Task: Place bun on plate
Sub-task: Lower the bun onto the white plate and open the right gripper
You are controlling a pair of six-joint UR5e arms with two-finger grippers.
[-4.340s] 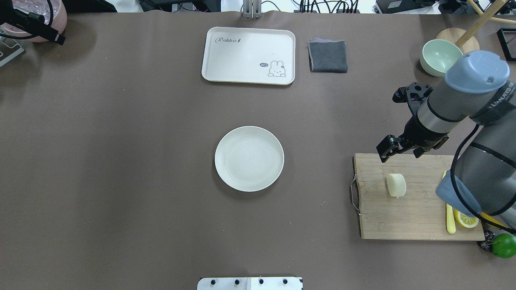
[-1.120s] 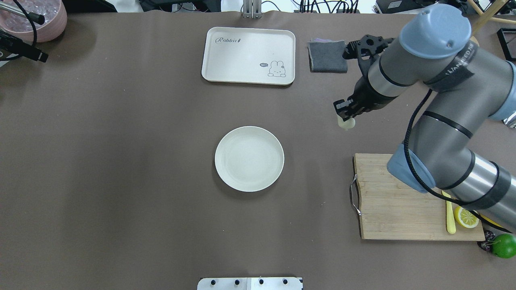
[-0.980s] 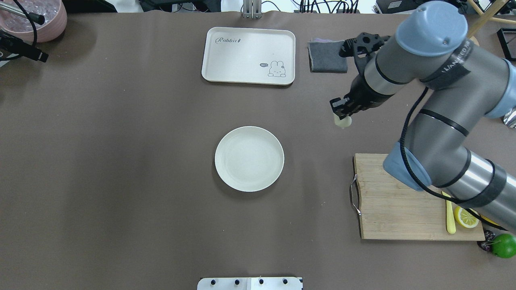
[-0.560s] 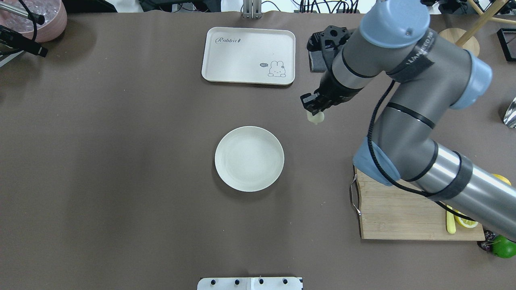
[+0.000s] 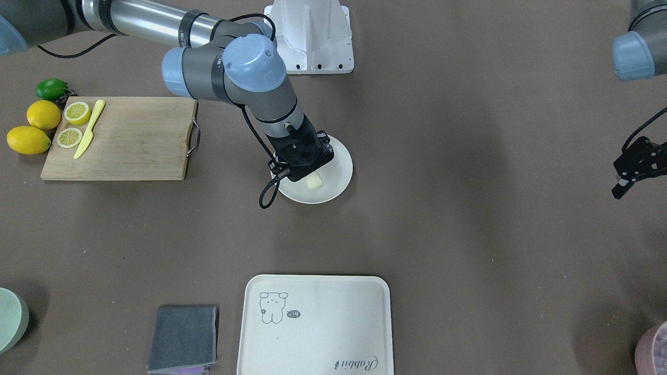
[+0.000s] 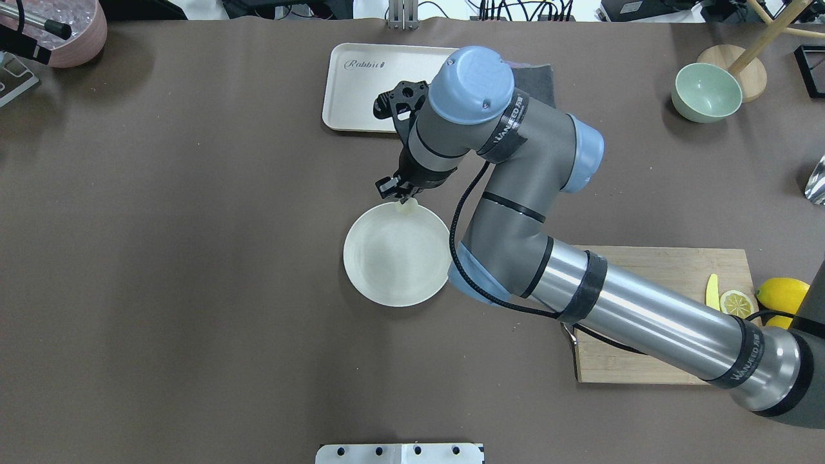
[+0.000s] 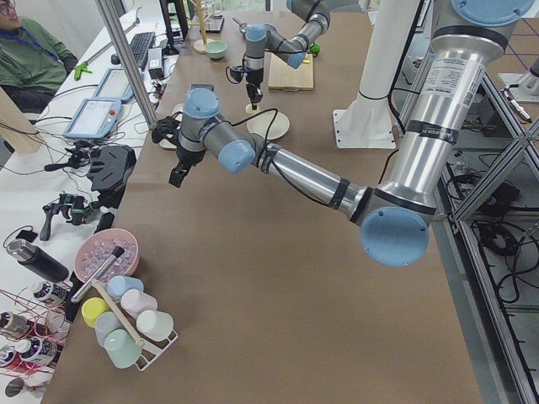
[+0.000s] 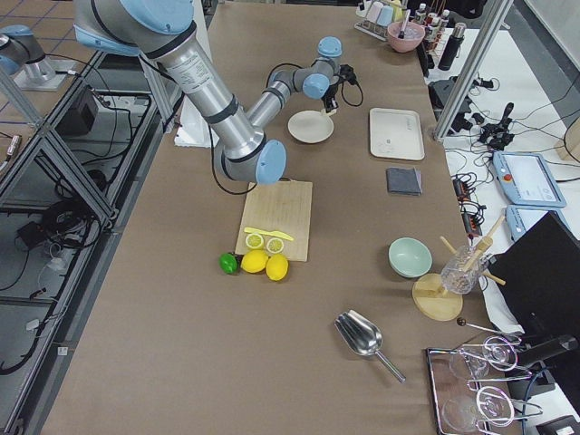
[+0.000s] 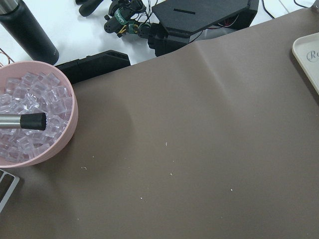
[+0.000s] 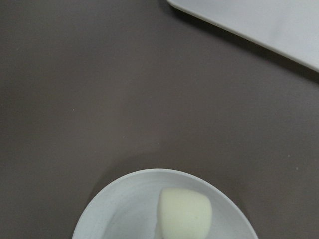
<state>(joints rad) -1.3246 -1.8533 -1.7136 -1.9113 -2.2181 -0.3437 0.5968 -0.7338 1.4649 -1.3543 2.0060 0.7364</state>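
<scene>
**Right gripper holding bun over plate**

The fingers of the right gripper (image 5: 308,174) are pinched on the upper end of the bun (image 5: 315,181), which sticks out below them. The gripper points downward. The bun is over the plate (image 5: 340,165), inside the rim on the side nearer the tray (image 5: 323,323). The right wrist view shows it above the plate's inner surface, close to that rim. Its underside does not touch the plate.

The right arm (image 6: 631,309) reaches in from the robot's right side, passing over the cutting board (image 5: 130,138) to the middle of the table (image 5: 469,208). Two lemon halves (image 5: 76,112) and a yellow knife (image 5: 89,129) lie on the board at the end far from the plate. Two whole lemons (image 5: 30,127) and a lime (image 5: 52,88) sit on the table just beside that end.

The tray lies beyond the plate from the robot, with a folded grey cloth (image 5: 182,337) near it. A green bowl (image 6: 706,93) stands well apart, toward the far right corner.

The left gripper (image 5: 621,186) hangs above the table on the robot's left, well apart from the plate. Whether its fingers are spread or together cannot be determined. Its wrist view shows a pink bowl (image 9: 67,134) of ice cubes with a black-tipped metal rod (image 9: 22,121) resting in it.
</scene>
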